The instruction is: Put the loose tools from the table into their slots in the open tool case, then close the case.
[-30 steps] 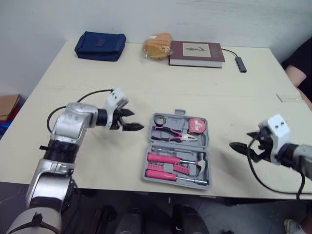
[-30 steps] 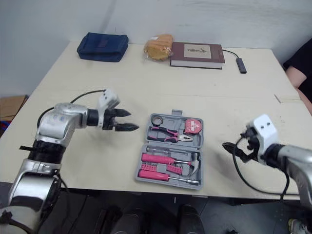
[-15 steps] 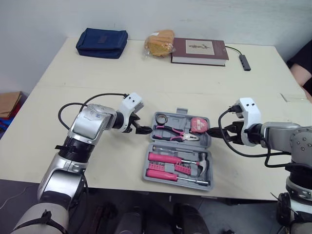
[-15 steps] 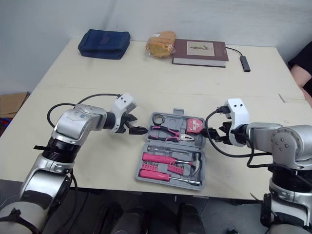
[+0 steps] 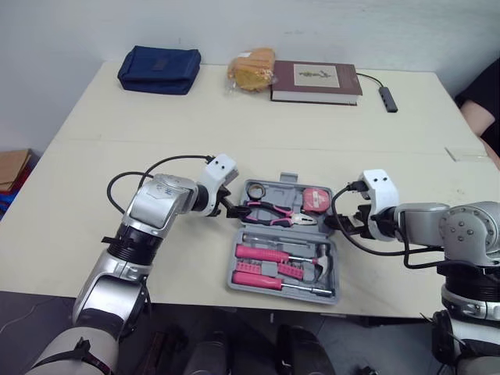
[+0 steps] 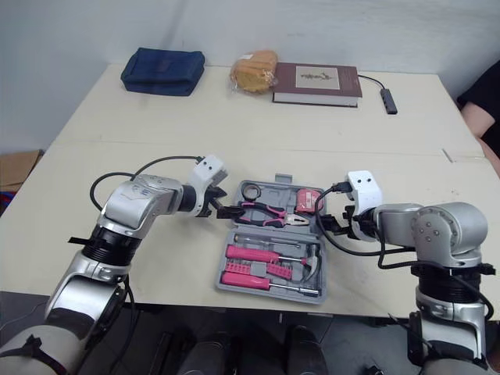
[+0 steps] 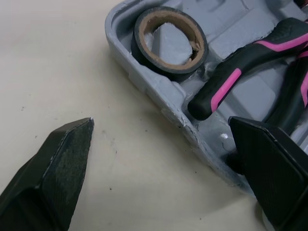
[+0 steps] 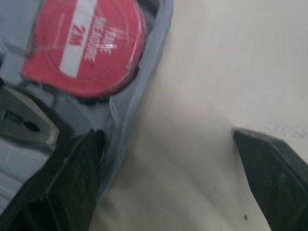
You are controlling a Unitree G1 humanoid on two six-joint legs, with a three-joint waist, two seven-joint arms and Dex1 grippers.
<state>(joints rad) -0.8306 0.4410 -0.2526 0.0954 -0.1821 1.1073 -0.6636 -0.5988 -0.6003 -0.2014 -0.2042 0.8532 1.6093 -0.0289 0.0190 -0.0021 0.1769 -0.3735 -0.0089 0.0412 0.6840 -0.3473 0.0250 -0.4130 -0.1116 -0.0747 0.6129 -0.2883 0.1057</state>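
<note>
case (image 5: 285, 242): lies open on the surface (image 5: 195, 117), near its front edge | left end effector (image 5: 232, 209): fingers spread wide; straddles the case's left rim beside the tape roll (image 7: 168, 41) | right end effector (image 5: 348, 224): spread wide at the right rim; next to the red tape measure (image 8: 84, 45)

tool case (image 5: 288, 180) between left hand (image 5: 233, 209) and right hand (image 5: 344, 225), book (image 5: 316, 82) behind

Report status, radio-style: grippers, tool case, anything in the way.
Left gripper open, straddling left rim of tool case. Right gripper open at right rim. Case open, pliers and tape measure slotted. Nothing blocking.
</note>
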